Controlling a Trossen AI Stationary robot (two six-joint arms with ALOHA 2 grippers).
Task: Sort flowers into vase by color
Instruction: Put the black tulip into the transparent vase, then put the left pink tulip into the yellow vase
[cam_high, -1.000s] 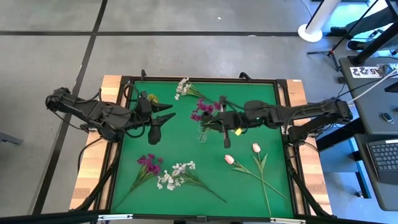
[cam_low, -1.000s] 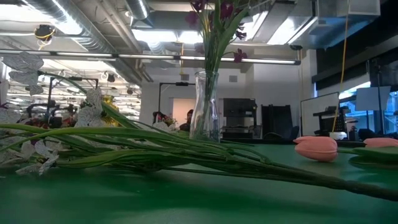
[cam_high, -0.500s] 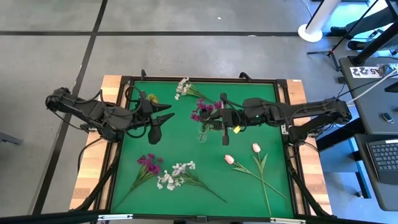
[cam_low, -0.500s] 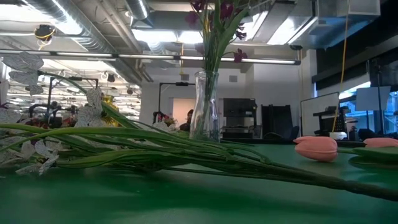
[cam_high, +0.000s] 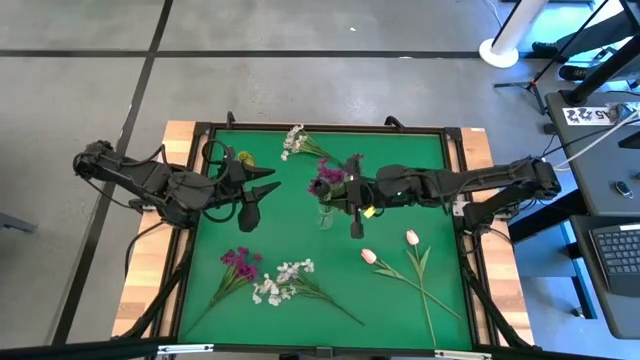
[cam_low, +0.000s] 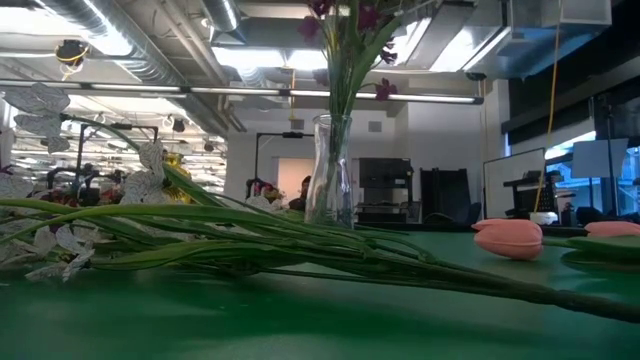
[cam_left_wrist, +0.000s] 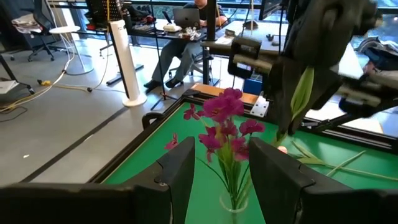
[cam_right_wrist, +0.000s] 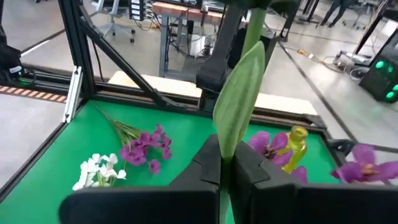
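A green mat (cam_high: 300, 230) fills the frame's centre. Magenta blossoms (cam_high: 327, 178) sit in the clear vase (cam_high: 326, 214). At lower left lie a magenta spray (cam_high: 240, 262) and white clusters (cam_high: 283, 280); pale pink tulip buds (cam_high: 390, 247) lie lower right.

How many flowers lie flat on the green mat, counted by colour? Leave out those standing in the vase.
White sprays: 2
Magenta spray: 1
Pink tulips: 2
Total: 5
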